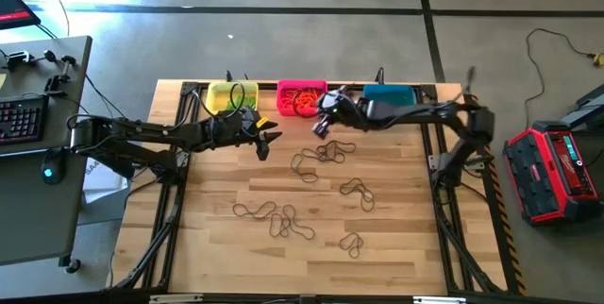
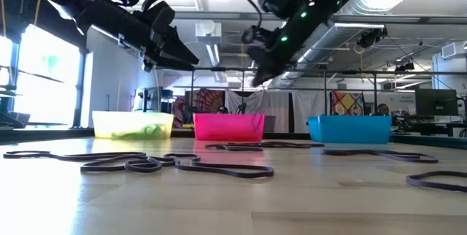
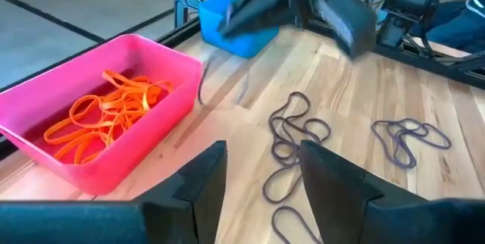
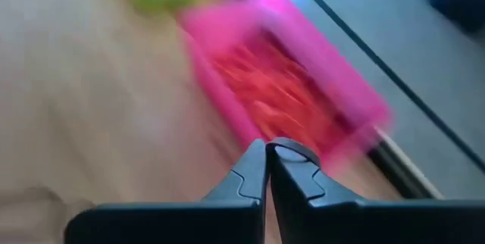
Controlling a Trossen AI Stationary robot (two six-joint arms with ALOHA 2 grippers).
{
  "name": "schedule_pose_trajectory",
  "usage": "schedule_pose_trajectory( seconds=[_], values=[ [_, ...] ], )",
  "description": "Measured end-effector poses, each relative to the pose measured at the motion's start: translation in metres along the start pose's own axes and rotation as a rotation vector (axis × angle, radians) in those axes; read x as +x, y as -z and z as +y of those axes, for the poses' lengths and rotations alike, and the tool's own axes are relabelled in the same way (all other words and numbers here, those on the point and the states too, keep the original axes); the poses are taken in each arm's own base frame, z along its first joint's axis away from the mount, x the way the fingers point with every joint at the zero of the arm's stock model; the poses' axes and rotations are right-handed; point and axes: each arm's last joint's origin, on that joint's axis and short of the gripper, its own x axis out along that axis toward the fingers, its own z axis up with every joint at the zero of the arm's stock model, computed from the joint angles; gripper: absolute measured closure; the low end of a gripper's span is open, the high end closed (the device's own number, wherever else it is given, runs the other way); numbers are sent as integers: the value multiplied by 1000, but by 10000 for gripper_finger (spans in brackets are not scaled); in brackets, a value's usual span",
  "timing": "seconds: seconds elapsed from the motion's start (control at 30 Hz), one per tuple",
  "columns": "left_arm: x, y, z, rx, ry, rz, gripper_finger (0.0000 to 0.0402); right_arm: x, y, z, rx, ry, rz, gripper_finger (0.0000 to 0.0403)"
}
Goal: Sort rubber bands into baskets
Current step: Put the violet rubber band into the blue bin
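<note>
- Three baskets are lined up along the far edge of the wooden table (image 1: 396, 247): a yellow basket (image 1: 231, 95), a pink basket (image 1: 302, 97) in the middle, and a teal basket (image 1: 388, 93).
- Orange rubber bands (image 3: 106, 115) are seen piled inside the pink basket; green rubber bands (image 2: 139, 130) are visible through the wall of the yellow basket. The contents of the teal basket cannot be made out.
- Several dark rubber bands (image 1: 278, 219) are left scattered on the tabletop, in a cluster near the baskets, another near the table's middle, and a smaller one toward the near edge.
- The left gripper (image 1: 267, 140) is held above the table, just in front of the gap between the yellow and pink baskets. Its fingers (image 3: 204, 179) are parted, and nothing is seen between them.
- The right gripper (image 1: 319, 128) is held above the table, in front of the pink basket and close to the nearest cluster of dark bands. Its fingers (image 4: 250, 172) are pressed together; whether a band is pinched between them cannot be told.
- Both grippers are shown raised clear of the tabletop in the low view.
</note>
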Motion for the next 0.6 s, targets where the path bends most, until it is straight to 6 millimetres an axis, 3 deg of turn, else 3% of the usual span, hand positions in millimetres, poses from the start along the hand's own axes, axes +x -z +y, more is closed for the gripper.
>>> schedule_pose_trajectory(
  seconds=[0.37,0.5,0.6],
  values=[
    [0,0,-1,-9,7,2,241,-70,9,-76,27,406,215,403],
    [0,0,-2,-9,9,1,241,-79,16,-99,81,511,261,403],
    [0,0,-2,-8,10,3,241,-72,30,-109,96,526,278,403]
  ],
)
